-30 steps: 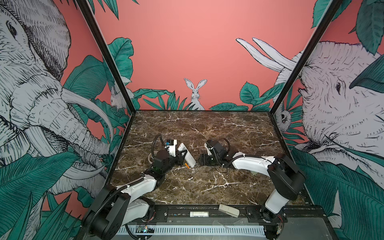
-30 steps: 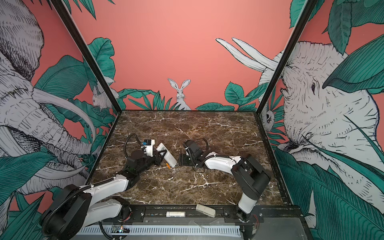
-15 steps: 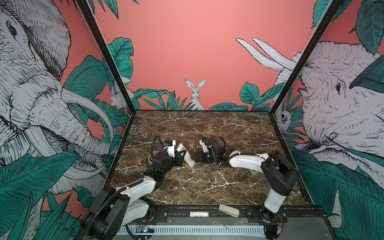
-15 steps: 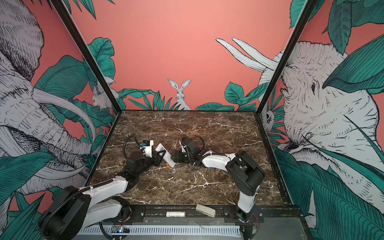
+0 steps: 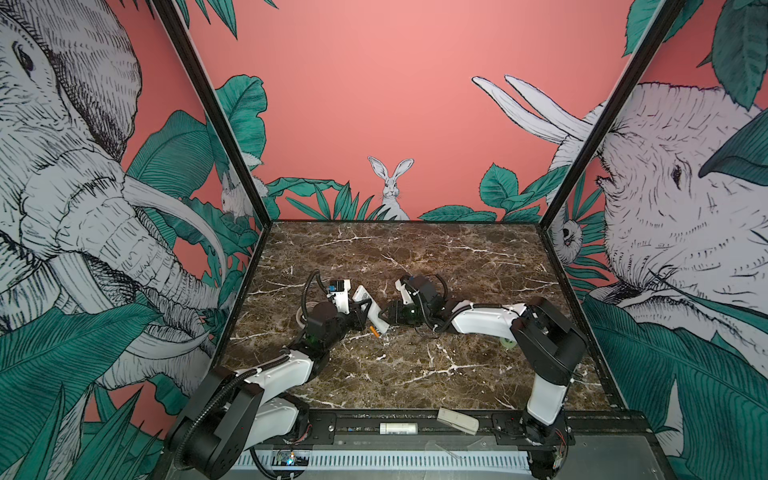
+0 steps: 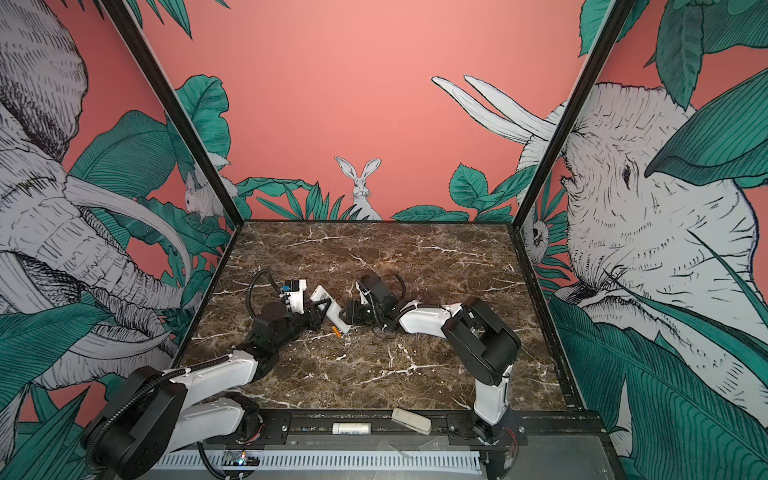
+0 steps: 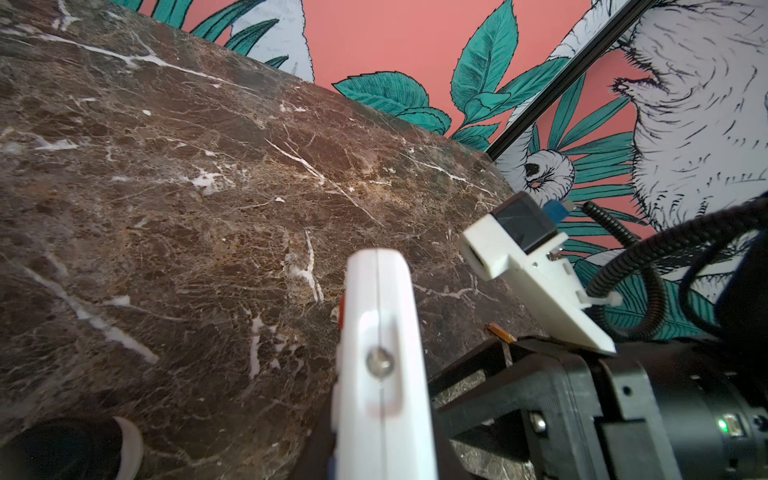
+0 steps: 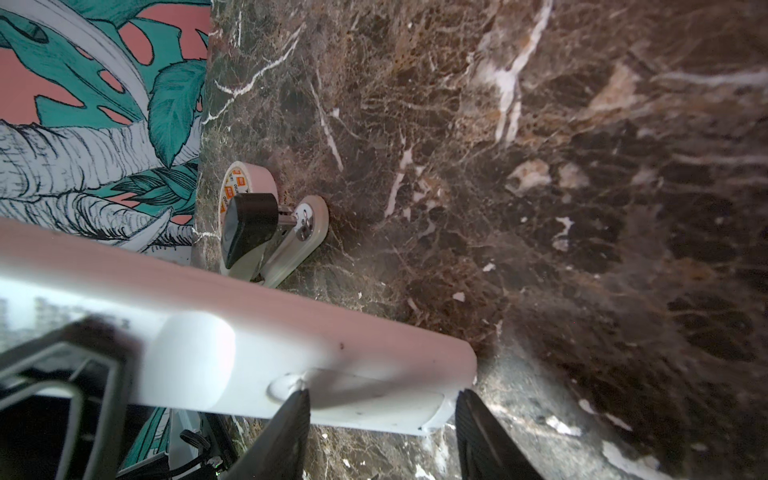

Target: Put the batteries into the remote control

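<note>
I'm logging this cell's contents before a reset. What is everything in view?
remote control: one, white, centre, in left gripper.
battery: one seen, orange, table, by remote control.
tape roll: one, pale, near left wall.
stapler-like object: one, grey and black, beside tape roll.
cylinder: one, white, front rail.
block: one, grey, front rail, right of cylinder.
round thing: one, pale, under right arm.
table: one, brown marble, cell floor.
left gripper: one, black, shut on remote control.
right gripper: one, black, open, fingers at remote control's end.

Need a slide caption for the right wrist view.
Right gripper straddling the end of the white remote control, jaws apart; stapler and tape roll beyond on the marble tabletop.
</note>
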`<state>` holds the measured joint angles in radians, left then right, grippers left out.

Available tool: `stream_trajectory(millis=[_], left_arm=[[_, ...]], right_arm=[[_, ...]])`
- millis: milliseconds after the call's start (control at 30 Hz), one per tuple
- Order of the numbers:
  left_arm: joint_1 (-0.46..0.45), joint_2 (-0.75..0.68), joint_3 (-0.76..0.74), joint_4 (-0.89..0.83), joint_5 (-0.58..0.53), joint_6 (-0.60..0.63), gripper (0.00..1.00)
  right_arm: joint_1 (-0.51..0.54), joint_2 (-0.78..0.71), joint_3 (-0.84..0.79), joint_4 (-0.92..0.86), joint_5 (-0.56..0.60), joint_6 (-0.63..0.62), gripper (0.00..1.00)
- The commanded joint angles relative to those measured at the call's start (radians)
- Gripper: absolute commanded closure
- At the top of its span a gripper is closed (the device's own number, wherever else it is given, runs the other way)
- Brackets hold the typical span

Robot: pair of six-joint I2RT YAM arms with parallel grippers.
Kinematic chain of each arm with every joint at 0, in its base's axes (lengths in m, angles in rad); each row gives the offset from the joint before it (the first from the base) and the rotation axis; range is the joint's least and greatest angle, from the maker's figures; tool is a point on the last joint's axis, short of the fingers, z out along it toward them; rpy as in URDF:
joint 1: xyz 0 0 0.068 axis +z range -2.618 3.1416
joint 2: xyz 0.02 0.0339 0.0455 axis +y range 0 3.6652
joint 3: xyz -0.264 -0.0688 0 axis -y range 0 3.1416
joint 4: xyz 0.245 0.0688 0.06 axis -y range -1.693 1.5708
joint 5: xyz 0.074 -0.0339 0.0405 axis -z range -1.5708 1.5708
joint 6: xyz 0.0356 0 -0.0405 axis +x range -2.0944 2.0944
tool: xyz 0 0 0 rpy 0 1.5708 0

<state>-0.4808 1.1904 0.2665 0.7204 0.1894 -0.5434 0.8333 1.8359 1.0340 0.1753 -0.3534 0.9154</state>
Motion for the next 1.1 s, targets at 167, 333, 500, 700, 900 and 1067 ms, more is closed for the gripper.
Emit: stream_trajectory(millis=[167, 333, 500, 700, 900, 1067], left_arm=[[-0.004, 0.009, -0.025, 0.031, -0.008, -0.01, 0.97], [-0.004, -0.001, -0.034, 0.021, -0.019, -0.015, 0.97], [-0.004, -0.011, -0.04, 0.012, -0.033, -0.011, 0.97], [-0.004, -0.003, -0.041, 0.026, -0.033, -0.011, 0.97], [-0.004, 0.005, -0.054, 0.05, -0.028, -0.019, 0.97], [-0.005, 0.001, -0.071, 0.065, -0.029, -0.029, 0.97]], right_arm=[[0.004, 0.019, 0.026, 0.07, -0.001, 0.036, 0.44], [0.004, 0.008, 0.013, 0.085, 0.007, 0.047, 0.44], [0.003, 0.003, 0.012, 0.093, 0.008, 0.05, 0.43], [0.003, 0.041, 0.026, 0.095, 0.002, 0.058, 0.43], [0.003, 0.083, 0.022, 0.13, 0.007, 0.096, 0.44], [0.005, 0.092, 0.049, 0.05, 0.037, 0.091, 0.44]])
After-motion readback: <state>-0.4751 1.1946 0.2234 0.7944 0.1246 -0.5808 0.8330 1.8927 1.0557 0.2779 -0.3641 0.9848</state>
